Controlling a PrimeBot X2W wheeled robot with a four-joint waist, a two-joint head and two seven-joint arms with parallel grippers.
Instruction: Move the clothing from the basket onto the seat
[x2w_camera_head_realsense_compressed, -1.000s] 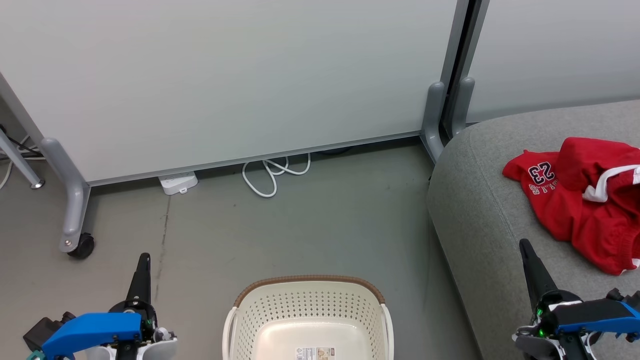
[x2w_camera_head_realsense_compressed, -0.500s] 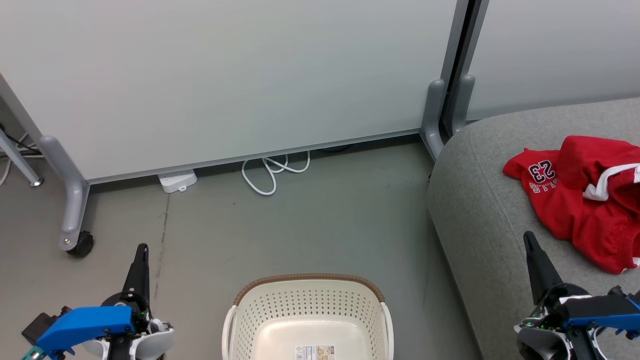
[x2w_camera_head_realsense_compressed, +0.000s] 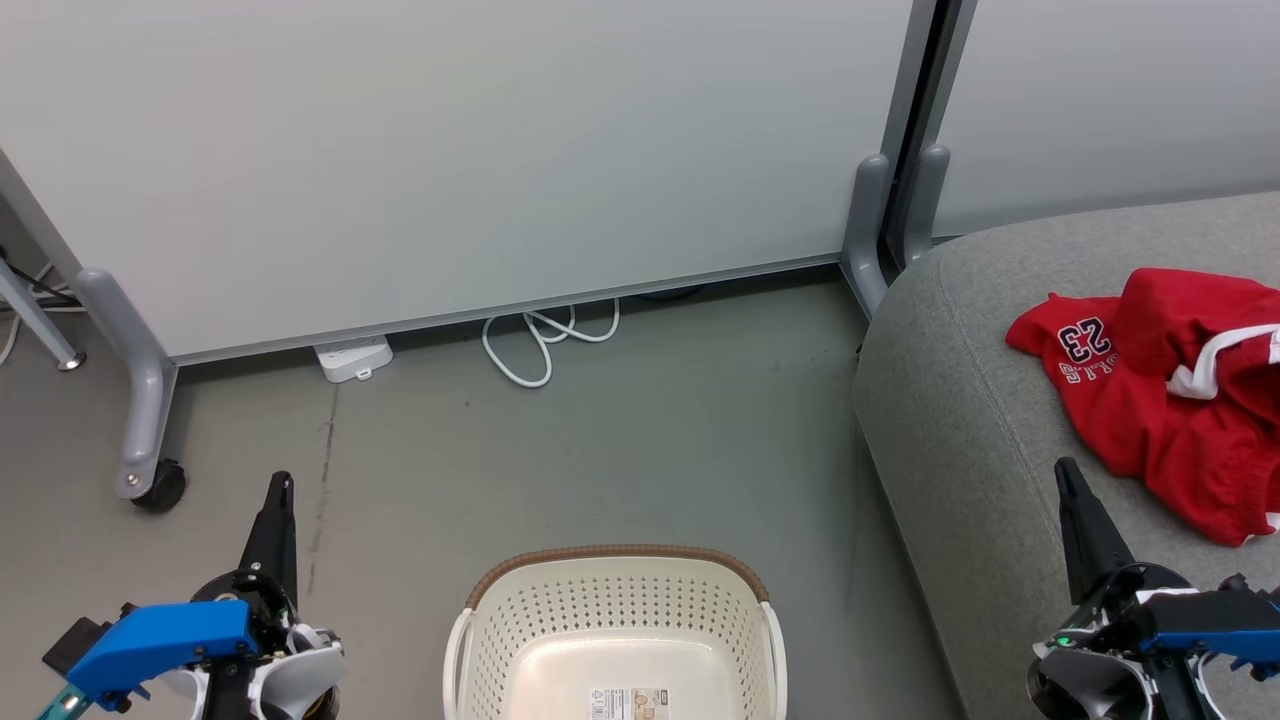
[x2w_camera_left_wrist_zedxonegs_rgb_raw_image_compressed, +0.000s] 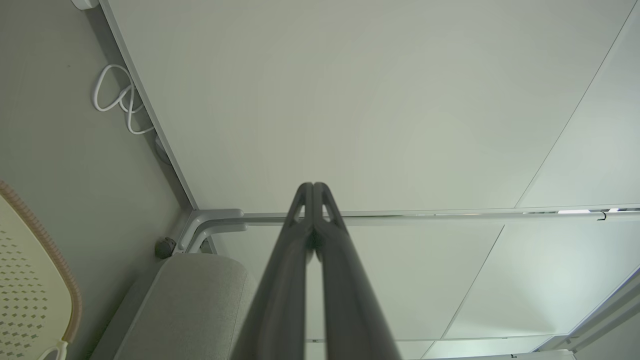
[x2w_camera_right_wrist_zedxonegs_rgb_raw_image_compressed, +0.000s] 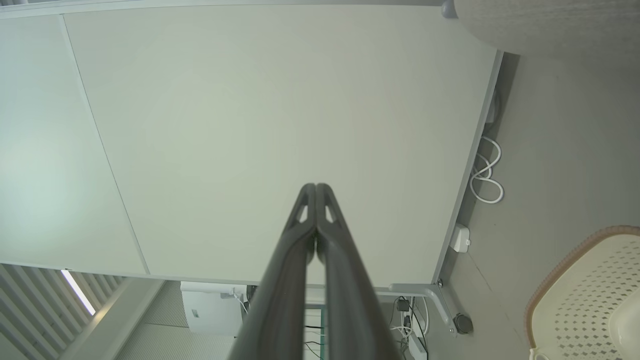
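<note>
The red clothing (x2w_camera_head_realsense_compressed: 1170, 400), with white trim and a dark "23", lies crumpled on the grey seat (x2w_camera_head_realsense_compressed: 960, 420) at the right of the head view. The cream basket (x2w_camera_head_realsense_compressed: 617, 620) with its brown rim stands on the floor at the bottom centre, with only a label showing on its bottom. My left gripper (x2w_camera_head_realsense_compressed: 280, 482) is shut, to the left of the basket, fingers pointing up. My right gripper (x2w_camera_head_realsense_compressed: 1066, 466) is shut too, over the seat's front part, below and left of the clothing. Both wrist views show the fingers pressed together: the left gripper (x2w_camera_left_wrist_zedxonegs_rgb_raw_image_compressed: 313, 186) and the right gripper (x2w_camera_right_wrist_zedxonegs_rgb_raw_image_compressed: 316, 186).
A pale partition wall (x2w_camera_head_realsense_compressed: 450, 150) on grey feet with a caster (x2w_camera_head_realsense_compressed: 160, 490) runs across the back. A white power strip (x2w_camera_head_realsense_compressed: 352, 362) and a looped white cable (x2w_camera_head_realsense_compressed: 545, 345) lie at its base. Grey floor (x2w_camera_head_realsense_compressed: 620, 450) lies between the wall and the basket.
Both grippers have moved slightly in the head view, the left up and left, the right up and right. Both stay shut. The scene has shifted slightly up in the picture.
</note>
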